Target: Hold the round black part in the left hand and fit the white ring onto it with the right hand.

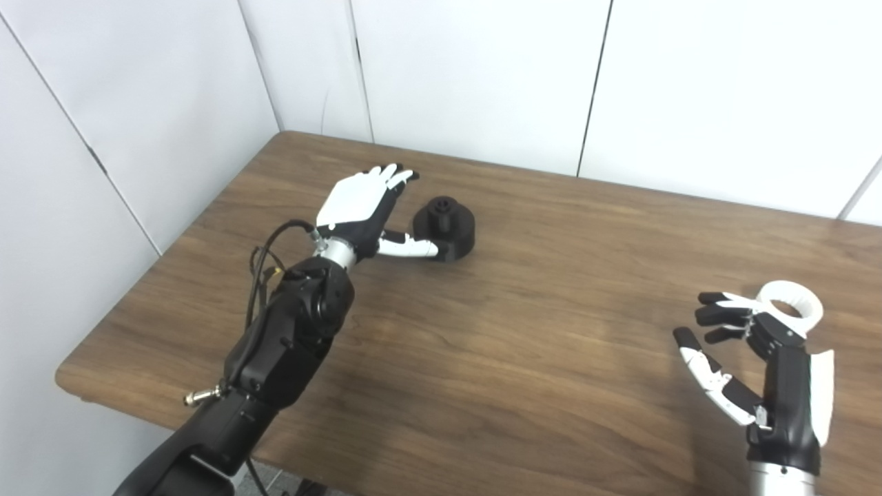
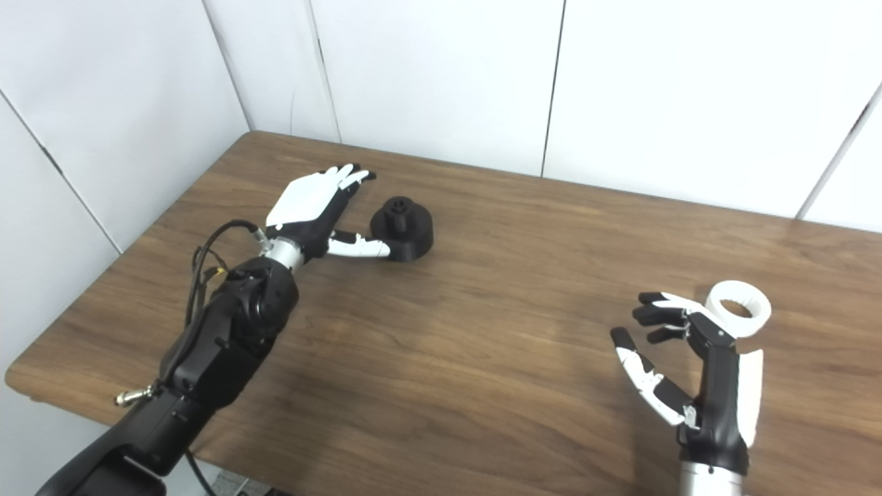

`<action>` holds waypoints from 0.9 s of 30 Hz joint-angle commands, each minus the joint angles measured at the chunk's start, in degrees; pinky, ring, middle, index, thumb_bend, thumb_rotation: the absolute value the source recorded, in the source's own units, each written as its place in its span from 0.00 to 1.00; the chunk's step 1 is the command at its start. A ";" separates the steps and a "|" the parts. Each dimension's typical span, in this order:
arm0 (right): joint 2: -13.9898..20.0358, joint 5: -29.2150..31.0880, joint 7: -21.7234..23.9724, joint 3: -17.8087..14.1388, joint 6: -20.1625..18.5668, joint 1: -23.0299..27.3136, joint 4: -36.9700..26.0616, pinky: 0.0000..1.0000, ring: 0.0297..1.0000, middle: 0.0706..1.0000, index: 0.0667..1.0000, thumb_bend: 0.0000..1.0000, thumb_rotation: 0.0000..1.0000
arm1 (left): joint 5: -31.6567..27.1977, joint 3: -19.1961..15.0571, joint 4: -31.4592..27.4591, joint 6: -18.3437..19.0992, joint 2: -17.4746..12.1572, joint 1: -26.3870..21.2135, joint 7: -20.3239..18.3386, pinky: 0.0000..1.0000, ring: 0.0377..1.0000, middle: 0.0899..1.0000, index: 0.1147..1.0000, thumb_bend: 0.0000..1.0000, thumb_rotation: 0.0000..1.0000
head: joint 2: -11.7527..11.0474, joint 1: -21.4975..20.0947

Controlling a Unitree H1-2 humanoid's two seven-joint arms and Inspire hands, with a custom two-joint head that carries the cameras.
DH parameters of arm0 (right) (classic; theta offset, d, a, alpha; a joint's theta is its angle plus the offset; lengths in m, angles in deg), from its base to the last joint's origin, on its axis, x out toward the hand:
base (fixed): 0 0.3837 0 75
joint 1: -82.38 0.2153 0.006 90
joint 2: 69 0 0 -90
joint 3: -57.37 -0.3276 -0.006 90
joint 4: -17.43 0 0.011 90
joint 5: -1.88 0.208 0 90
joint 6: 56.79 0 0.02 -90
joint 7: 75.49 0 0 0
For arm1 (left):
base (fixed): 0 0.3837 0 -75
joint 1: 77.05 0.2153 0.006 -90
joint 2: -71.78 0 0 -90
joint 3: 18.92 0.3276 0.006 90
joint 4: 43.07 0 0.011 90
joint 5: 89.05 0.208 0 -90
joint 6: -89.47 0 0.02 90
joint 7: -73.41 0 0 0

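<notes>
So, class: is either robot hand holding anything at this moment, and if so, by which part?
Nothing is held. The left hand is open beside the round black part, thumb near its base. The right hand is open beside the white ring, which lies on the table.

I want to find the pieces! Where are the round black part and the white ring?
round black plastic part [image 1: 451, 231]: left eye view, on its top face.
white plastic ring [image 2: 754, 318]: right eye view, on its outer wall.
</notes>
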 commanded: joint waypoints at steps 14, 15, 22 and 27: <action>0.68 0.73 0.19 -1.06 -0.38 -3.03 1.61 0.42 0.53 0.61 0.46 0.50 0.15 | 0.94 0.84 5.97 0.98 -0.74 -4.20 2.50 1.00 1.00 1.00 0.91 1.00 0.67 | 0.30 -0.30; 0.67 0.62 0.16 -1.07 -0.43 -3.05 1.55 0.42 0.53 0.61 0.46 0.50 0.15 | 0.89 0.88 6.30 0.96 -0.65 -4.27 2.62 1.00 1.00 1.00 0.91 1.00 0.67 | 0.28 -0.36; 0.55 0.51 0.35 -0.92 -0.89 -3.24 0.84 0.42 0.53 0.61 0.46 0.50 0.15 | 0.57 1.49 8.97 0.20 -0.20 -5.20 3.46 1.00 1.00 1.00 0.91 1.00 0.68 | 0.52 -0.51; 0.71 0.51 0.30 -0.88 -0.56 -3.29 0.88 0.42 0.52 0.61 0.46 0.50 0.15 | 0.26 2.20 10.62 -0.02 0.14 -5.75 3.93 1.00 1.00 1.00 0.91 1.00 0.68 | 0.65 -0.64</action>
